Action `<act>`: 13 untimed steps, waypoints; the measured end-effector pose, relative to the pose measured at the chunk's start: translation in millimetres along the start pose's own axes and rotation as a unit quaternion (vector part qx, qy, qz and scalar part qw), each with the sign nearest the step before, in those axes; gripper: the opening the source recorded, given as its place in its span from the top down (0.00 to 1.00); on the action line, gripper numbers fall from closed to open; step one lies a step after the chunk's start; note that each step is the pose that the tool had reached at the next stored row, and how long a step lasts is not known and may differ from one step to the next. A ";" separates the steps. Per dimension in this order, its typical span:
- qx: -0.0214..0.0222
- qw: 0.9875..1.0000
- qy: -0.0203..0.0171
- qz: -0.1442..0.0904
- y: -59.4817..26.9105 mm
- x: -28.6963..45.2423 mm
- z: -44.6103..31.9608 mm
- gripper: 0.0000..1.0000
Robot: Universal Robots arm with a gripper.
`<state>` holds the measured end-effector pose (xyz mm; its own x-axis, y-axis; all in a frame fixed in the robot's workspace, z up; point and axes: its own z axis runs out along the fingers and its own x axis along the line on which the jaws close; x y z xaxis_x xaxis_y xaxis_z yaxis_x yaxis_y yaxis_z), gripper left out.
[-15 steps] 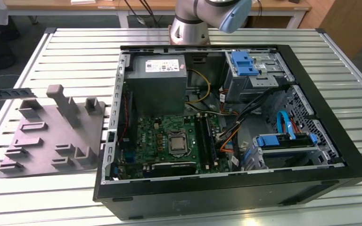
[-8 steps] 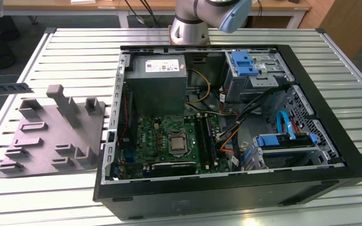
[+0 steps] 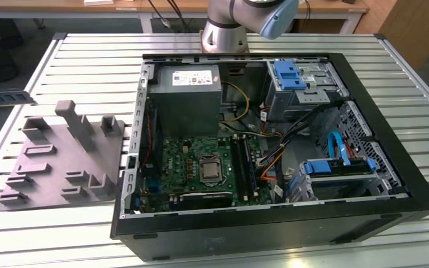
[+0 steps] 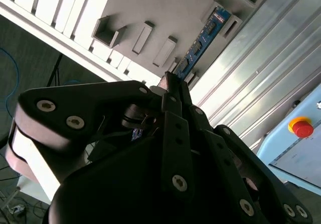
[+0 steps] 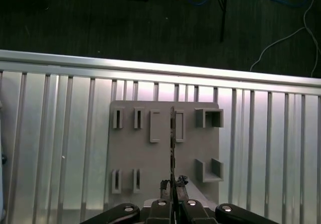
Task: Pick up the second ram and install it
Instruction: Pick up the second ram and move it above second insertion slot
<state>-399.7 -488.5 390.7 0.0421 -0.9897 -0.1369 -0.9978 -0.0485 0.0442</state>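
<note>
Item: second ram [image 4: 199,43], a long, narrow blue-green circuit-board strip with black chips. One end is pinched in the black metal claw [image 4: 173,83], whose fingers are closed tight on it; the rest projects beyond the fingertips. It is held in the air over a flat grey slotted fixture plate [image 5: 145,158]. The plate lies on the ribbed aluminium tabletop [image 3: 95,61], near the edge at the exterior view's left. An open black computer case [image 3: 393,167] sits mid-tabletop.

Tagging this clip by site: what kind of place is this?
Likely a robotics lab bench for PC assembly: open computer case on a slatted aluminium table, grey fixture tray, red emergency-stop button.
</note>
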 end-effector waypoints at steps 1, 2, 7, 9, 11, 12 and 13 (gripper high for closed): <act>0.000 1.000 -0.001 0.000 0.0 -0.2 -1.2 0.86; 0.000 1.000 -0.001 0.000 0.1 -0.3 -2.3 0.86; 0.000 1.000 -0.005 0.000 0.4 -1.2 -8.6 0.86; 0.000 1.000 -0.007 0.000 0.5 -1.6 -11.4 0.86; 0.000 1.000 -0.009 0.000 0.6 -2.0 -14.2 0.86; 0.000 1.000 -0.009 0.000 0.6 -2.0 -14.5 0.86; 0.000 1.000 -0.009 0.000 0.6 -2.1 -14.5 0.86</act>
<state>-399.7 -488.4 405.4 0.0420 -0.9869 -0.1557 -0.9978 -0.0493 0.0433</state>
